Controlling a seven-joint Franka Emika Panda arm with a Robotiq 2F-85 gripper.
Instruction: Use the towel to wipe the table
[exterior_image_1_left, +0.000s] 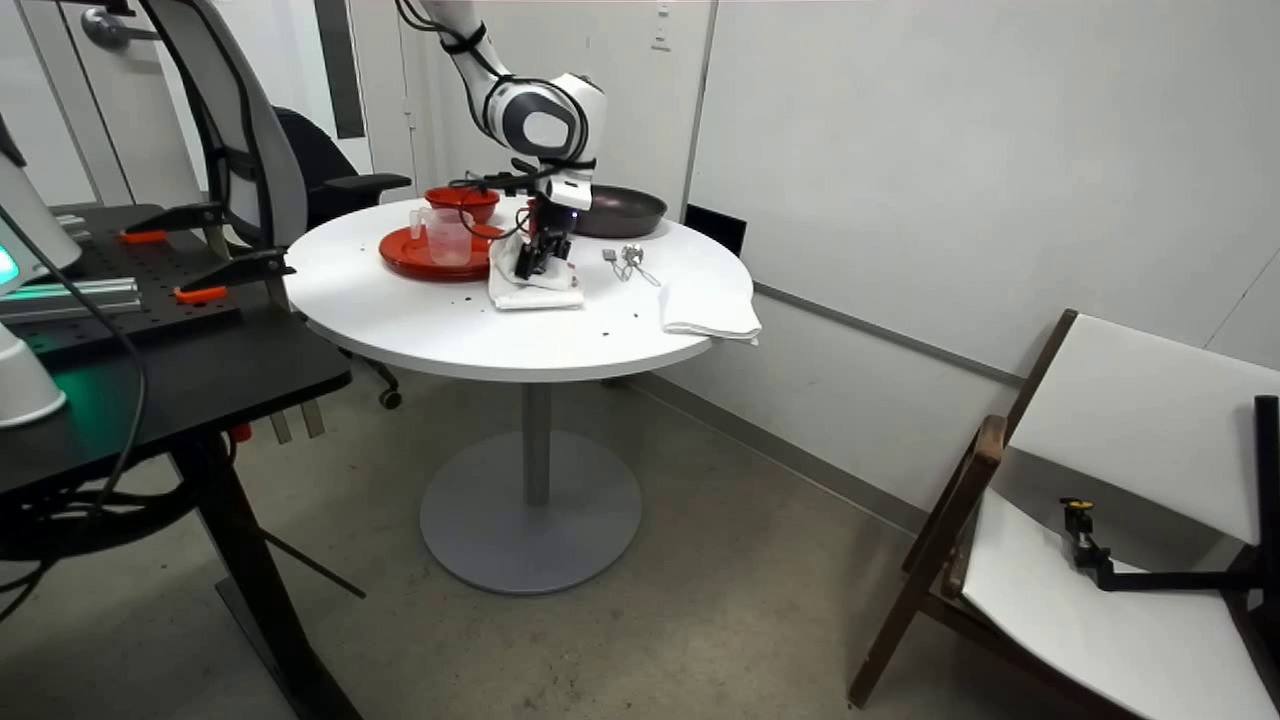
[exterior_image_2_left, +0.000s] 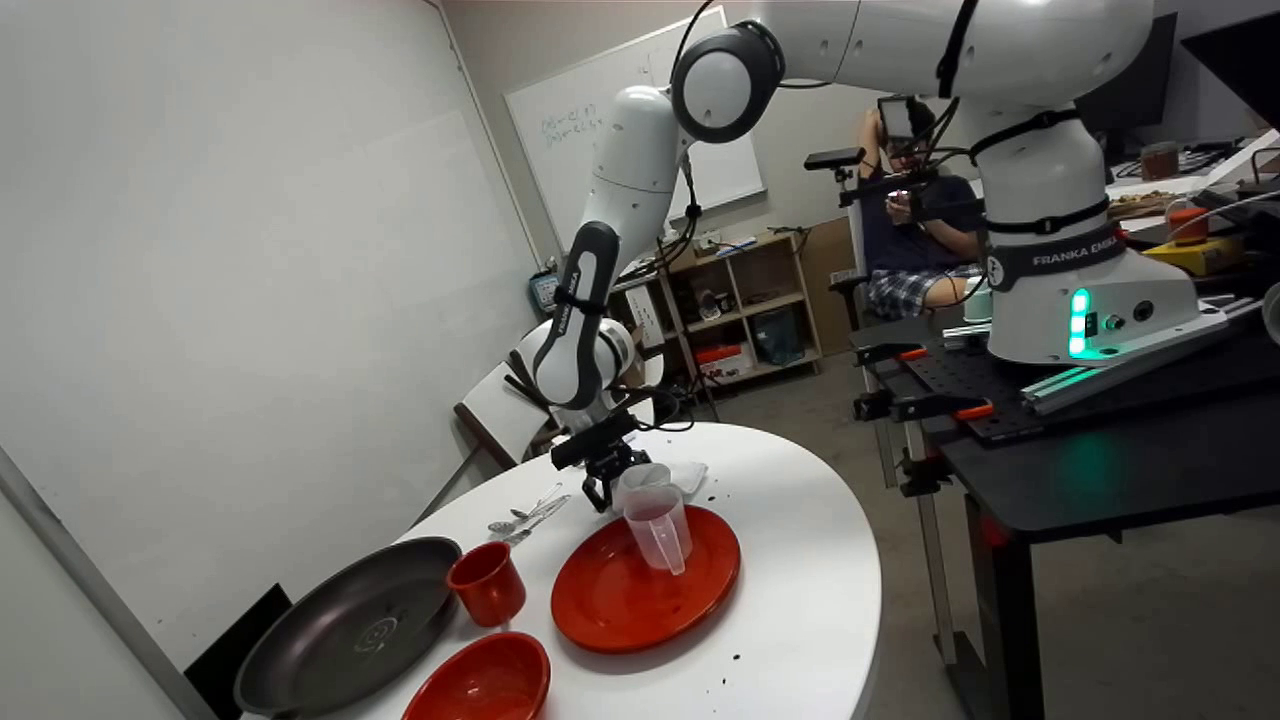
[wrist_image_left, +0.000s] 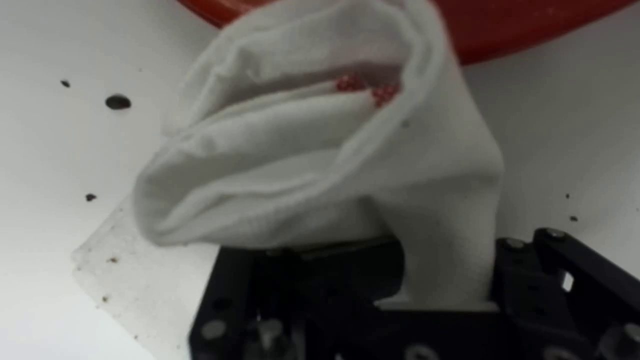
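Observation:
The white towel (exterior_image_1_left: 535, 297) lies on the round white table (exterior_image_1_left: 450, 335), bunched at the gripper with a flat folded part spread in front. In the wrist view the towel (wrist_image_left: 310, 135) is rolled and creased, with small red patches inside; a flat part with brown specks shows at lower left. My gripper (exterior_image_1_left: 532, 268) points down at the table and is shut on the towel, with cloth pinched between the black fingers (wrist_image_left: 450, 265). In an exterior view the gripper (exterior_image_2_left: 600, 492) stands behind the clear cup, which hides much of the towel (exterior_image_2_left: 690, 476). Dark crumbs (wrist_image_left: 118, 102) lie around the towel.
A red plate (exterior_image_2_left: 600, 600) with a clear cup (exterior_image_2_left: 660, 535) stands right beside the towel. A red mug (exterior_image_2_left: 488, 583), red bowl (exterior_image_2_left: 490, 680), dark pan (exterior_image_2_left: 350, 630) and metal utensils (exterior_image_1_left: 630, 262) are also on the table. Another white cloth (exterior_image_1_left: 712, 312) hangs slightly over the edge.

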